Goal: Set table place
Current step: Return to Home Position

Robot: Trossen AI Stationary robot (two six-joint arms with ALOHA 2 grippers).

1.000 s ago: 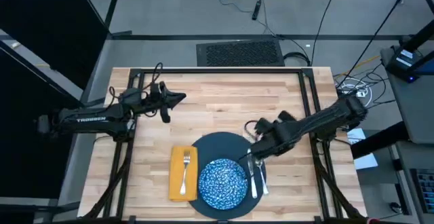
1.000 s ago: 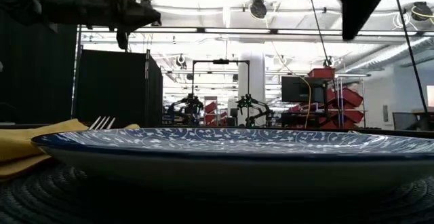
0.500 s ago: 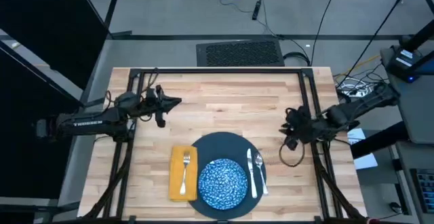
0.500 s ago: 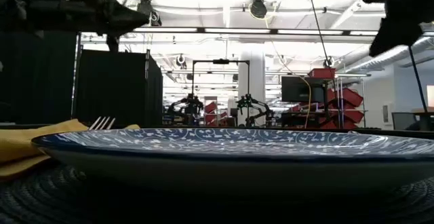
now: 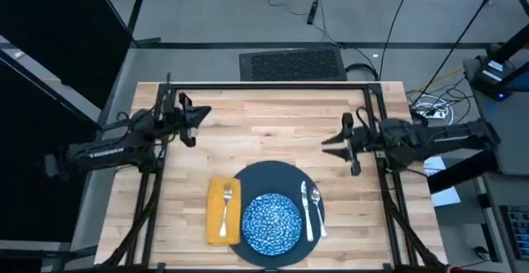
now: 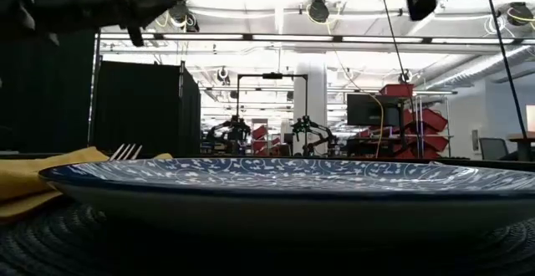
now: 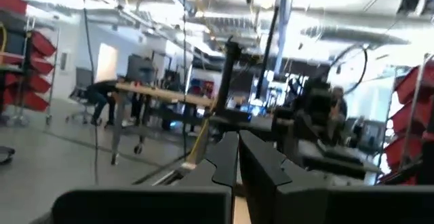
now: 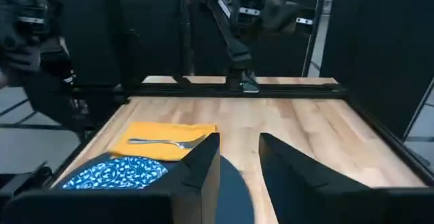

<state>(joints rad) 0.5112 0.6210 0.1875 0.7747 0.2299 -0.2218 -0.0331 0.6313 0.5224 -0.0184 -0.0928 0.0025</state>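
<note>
While left gripper [image 5: 205,112] is closed, right gripper [image 5: 326,145] parted, speckled blue plate [image 5: 270,221] on dark mat [image 5: 264,178], fork [image 5: 226,205] on yellow napkin [image 5: 215,226].

The table [image 5: 273,128] is noted as light matt wood planks, its frame [image 5: 273,85] as black metal. The napkin [image 5: 214,223] is recorded as matt mustard cloth; fork [image 5: 226,208], knife [image 5: 305,211] and spoon [image 5: 316,208] as shiny silver metal. The plate [image 5: 270,222] is seen glazed and glossy, the mat [image 5: 277,176] as dark rough weave.

White block lettering "TROSSEN" runs along the dark left robot arm [image 5: 106,150], seen from the high view. No other text legible.
</note>
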